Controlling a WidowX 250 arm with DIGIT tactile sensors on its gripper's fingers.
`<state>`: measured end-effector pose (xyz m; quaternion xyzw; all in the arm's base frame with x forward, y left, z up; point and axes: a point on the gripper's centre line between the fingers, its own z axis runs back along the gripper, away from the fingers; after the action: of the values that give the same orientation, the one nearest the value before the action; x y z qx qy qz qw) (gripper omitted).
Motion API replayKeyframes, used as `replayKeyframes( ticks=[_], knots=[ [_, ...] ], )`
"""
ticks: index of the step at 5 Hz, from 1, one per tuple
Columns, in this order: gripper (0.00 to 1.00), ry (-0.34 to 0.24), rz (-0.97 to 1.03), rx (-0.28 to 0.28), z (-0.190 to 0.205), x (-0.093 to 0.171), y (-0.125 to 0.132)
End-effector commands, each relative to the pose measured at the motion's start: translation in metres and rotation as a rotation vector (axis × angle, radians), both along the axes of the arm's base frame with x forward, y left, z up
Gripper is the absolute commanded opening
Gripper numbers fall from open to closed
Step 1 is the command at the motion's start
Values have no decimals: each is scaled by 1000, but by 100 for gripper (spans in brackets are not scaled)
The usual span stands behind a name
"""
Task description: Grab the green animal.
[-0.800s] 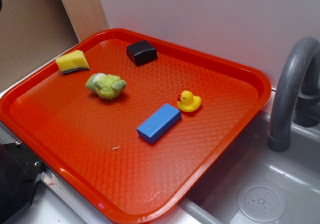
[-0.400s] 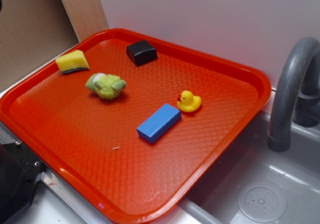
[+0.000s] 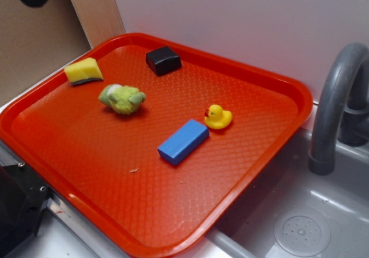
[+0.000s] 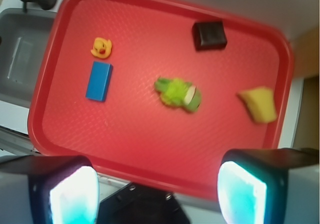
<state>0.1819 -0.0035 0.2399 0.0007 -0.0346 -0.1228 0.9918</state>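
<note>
Wrist view alone shows gripper (image 4: 157, 186), fingers spread wide, high above green animal (image 4: 178, 93). Exterior view adds faucet (image 3: 334, 97). Sponge (image 3: 83, 71), black block (image 3: 163, 60), duck (image 3: 218, 117), blue block (image 3: 183, 141) sit apart on tray (image 3: 242, 171).

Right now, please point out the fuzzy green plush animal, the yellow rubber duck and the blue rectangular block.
fuzzy green plush animal (image 3: 122, 99), exterior view, middle of body.
yellow rubber duck (image 3: 218, 117), exterior view, body.
blue rectangular block (image 3: 183, 141), exterior view, top face.

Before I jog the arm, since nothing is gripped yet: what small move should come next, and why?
Probably lower straight toward the green animal. In the wrist view the gripper is open and high above the red tray, with the animal lying alone near the tray's middle, clear of the sponge and black block.
</note>
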Motion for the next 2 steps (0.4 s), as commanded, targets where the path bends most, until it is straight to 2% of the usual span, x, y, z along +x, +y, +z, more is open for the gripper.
replayKeyframes(
  ticks=[1,2],
  knots=[
    [100,39,-488,223,-10,41,21],
    [100,25,-738,262,-41,52,29]
  ],
)
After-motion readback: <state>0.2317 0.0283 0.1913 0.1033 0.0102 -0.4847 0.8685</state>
